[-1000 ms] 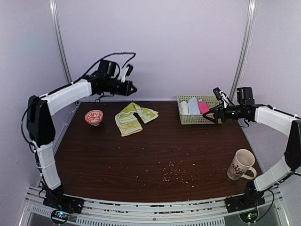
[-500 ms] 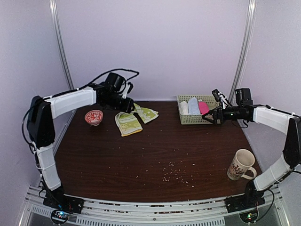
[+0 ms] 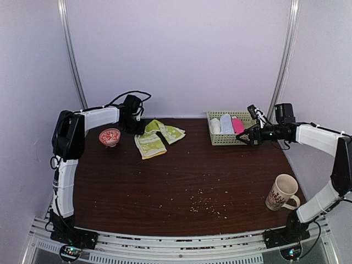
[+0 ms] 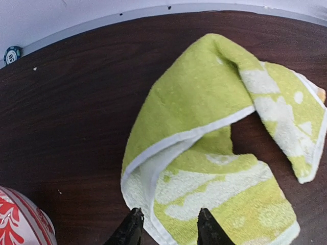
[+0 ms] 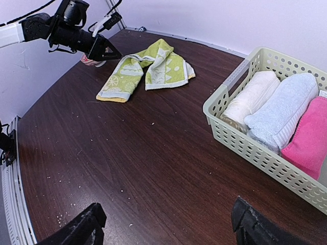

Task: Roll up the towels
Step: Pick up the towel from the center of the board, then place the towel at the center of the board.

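Note:
The yellow-green towel (image 3: 155,137) with cream patterns lies crumpled and folded over itself at the back left of the table, also in the left wrist view (image 4: 214,143) and the right wrist view (image 5: 145,69). My left gripper (image 3: 141,128) is low at its left end. It (image 4: 168,232) is open, one fingertip (image 4: 131,227) just off the white hem, the other on the cloth. The pink towel (image 3: 237,125) sits rolled in the basket (image 5: 309,135). My right gripper (image 3: 242,137) hovers before the basket, wide open (image 5: 168,232) with nothing between its fingers.
A pale green basket (image 3: 225,140) at the back right also holds a white roll (image 5: 250,97) and a light-blue roll (image 5: 283,107). A red-patterned bowl (image 3: 110,136) stands just left of the left gripper. A cream mug (image 3: 282,192) stands front right. Crumbs dot the front middle.
My left arm has swung down from high above the back left to the yellow-green towel's left end, and its gripper has gone from shut to open. The right arm has barely moved.

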{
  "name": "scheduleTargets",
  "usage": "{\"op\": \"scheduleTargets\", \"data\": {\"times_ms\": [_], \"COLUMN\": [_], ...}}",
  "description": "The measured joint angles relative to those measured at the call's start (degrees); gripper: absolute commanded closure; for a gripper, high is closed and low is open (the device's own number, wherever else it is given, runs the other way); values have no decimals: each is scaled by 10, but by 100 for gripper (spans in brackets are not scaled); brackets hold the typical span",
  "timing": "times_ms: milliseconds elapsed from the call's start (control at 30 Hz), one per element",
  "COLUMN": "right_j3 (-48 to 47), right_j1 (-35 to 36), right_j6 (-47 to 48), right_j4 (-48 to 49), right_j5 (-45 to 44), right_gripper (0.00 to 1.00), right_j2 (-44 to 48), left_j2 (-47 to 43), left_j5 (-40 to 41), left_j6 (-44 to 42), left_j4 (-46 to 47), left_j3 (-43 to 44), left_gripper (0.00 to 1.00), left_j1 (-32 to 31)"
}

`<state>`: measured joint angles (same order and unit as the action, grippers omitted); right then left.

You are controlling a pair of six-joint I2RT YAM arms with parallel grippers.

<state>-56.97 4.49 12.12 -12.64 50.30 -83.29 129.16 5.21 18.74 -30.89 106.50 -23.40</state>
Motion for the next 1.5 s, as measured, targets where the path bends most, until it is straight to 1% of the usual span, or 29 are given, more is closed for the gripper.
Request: {"op": "scheduleTargets", "data": {"times_ms": [167, 233, 300, 400, 433, 600, 733, 800, 900, 1000, 1067, 1133, 1200, 1300, 1400, 1433, 1467, 1500], "right_j3": [0, 0, 0, 0, 0, 0, 0, -1, -9, -19, -29, -37, -39, -39, -47, -53, -61, -68], "right_j1": [0, 0, 0, 0, 0, 0, 0, 0, 0, 0, 0, 0, 0, 0, 0, 0, 0, 0], "right_j6": [2, 2, 2, 2, 2, 2, 2, 1, -15, -25, -28, -27, -24, -19, -15, -13, -11, -8], "right_j4": [-4, -5, -5, -6, -7, -9, -9, -9, -8, -7, -8, -9, -9, -12, -25, -30, -35, -39], "right_j5": [0, 0, 0, 0, 0, 0, -2, -2, 2, 2, 2, -2, -9, -19, -27, -28, -30, -31], "right_gripper": [13, 13, 13, 13, 13, 13, 14, 14, 14, 14, 14, 14, 14, 14, 15, 15, 16, 19], "right_j2": [0, -1, -3, -9, -11, -16, -17, -18, -25, -28, -28, -27, -24, -21, -21, -21, -21, -21], "left_j2": [52, 68, 83, 99, 103, 99, 48, -1, -104, -201, -254, -290, -318, -322, -303, -299, -298, -298], "left_j5": [8, 8, 10, 19, 23, 30, 8, -28, -101, -177, -223, -260, -291, -328, -369, -383, -395, -404], "left_j6": [-2, -8, -13, -21, -26, -39, -56, -71, -96, -118, -136, -154, -176, -209, -234, -241, -247, -252], "left_j4": [-3, -6, -5, -6, -7, -8, -19, -18, -7, 14, 24, 28, 19, -30, -99, -121, -144, -161], "left_j3": [31, 42, 54, 70, 75, 85, 85, 85, 86, 94, 88, 66, 18, -56, -127, -150, -173, -189], "left_gripper": [61, 63, 70, 100, 100, 100, 100, 100, 100, 100, 100, 100, 100, 100, 96, 92, 85, 77], "left_j1": [9, 9, 9, 8, 8, 8, 5, 2, -17, -59, -102, -143, -191, -244, -271, -275, -277, -279]}}
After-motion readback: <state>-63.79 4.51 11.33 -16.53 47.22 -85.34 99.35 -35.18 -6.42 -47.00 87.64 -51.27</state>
